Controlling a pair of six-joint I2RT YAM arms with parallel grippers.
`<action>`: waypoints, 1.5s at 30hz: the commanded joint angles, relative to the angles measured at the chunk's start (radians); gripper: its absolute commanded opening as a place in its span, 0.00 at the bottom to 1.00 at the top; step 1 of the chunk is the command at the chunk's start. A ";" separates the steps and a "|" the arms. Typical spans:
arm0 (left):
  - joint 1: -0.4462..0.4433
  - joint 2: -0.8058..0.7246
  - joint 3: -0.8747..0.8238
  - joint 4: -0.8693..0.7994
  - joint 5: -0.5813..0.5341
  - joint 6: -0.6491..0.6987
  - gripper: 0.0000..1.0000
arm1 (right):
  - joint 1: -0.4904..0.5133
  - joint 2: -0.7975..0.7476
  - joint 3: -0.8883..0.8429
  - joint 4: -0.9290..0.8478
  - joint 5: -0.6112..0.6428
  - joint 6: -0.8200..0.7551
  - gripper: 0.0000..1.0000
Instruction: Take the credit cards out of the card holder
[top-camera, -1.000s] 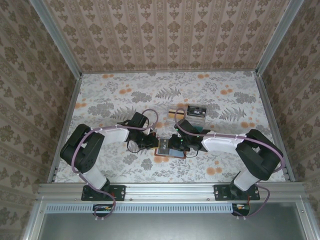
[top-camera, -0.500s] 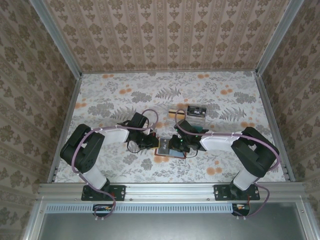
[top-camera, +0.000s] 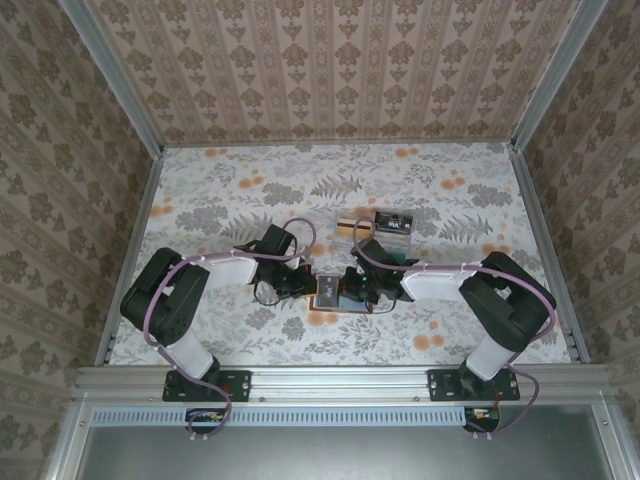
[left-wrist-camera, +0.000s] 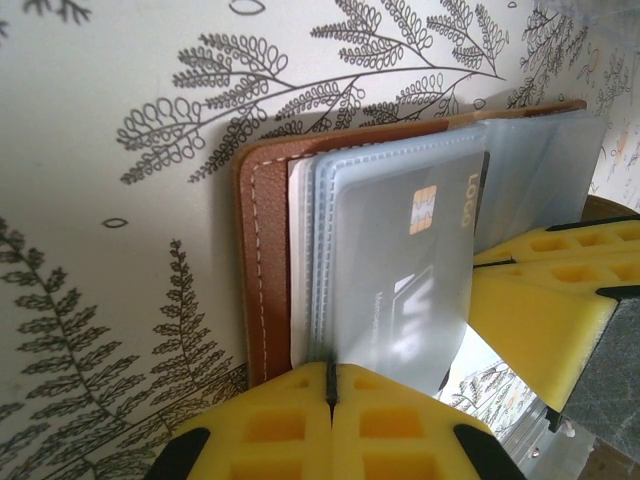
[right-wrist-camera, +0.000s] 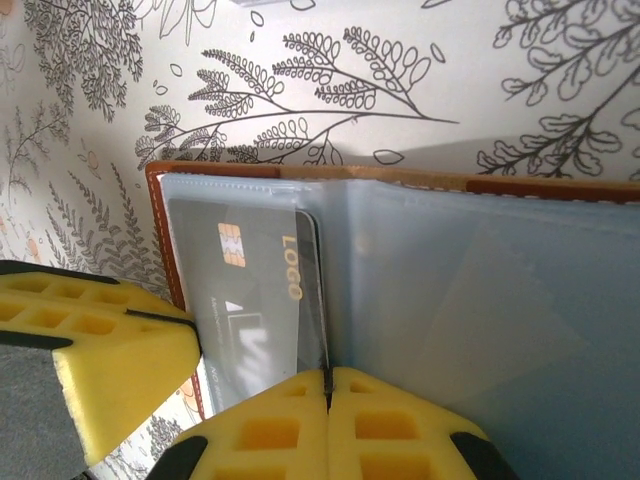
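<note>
Gold "LOGO" on dark card (right-wrist-camera: 255, 300) inside card holder (right-wrist-camera: 157, 200); remaining card print unreadable.

Left arm (top-camera: 225, 268) and right arm (top-camera: 440, 287) start at black bases (top-camera: 236, 380) bolted to a silver aluminium rail (top-camera: 340, 378). Each has black joint housings, a white forearm shell and a looping purple cable (top-camera: 298, 226). Farthest from that rail, left gripper (left-wrist-camera: 331, 385) and right gripper (right-wrist-camera: 327, 390) have yellow fingers (left-wrist-camera: 270, 425) moulded with rectangular pockets.

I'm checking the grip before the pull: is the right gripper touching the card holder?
Touching. The right wrist view shows the right gripper with jaws shut on the edge of the dark card in the card holder.
</note>
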 joint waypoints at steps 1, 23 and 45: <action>0.003 0.020 -0.024 -0.025 -0.034 -0.003 0.00 | -0.017 -0.042 -0.040 -0.016 0.000 0.007 0.00; 0.003 0.041 -0.016 -0.022 -0.013 0.002 0.00 | -0.037 0.034 -0.041 0.110 -0.068 0.016 0.20; 0.016 0.043 -0.007 -0.059 -0.020 0.022 0.00 | -0.150 -0.168 -0.182 -0.030 -0.050 -0.090 0.05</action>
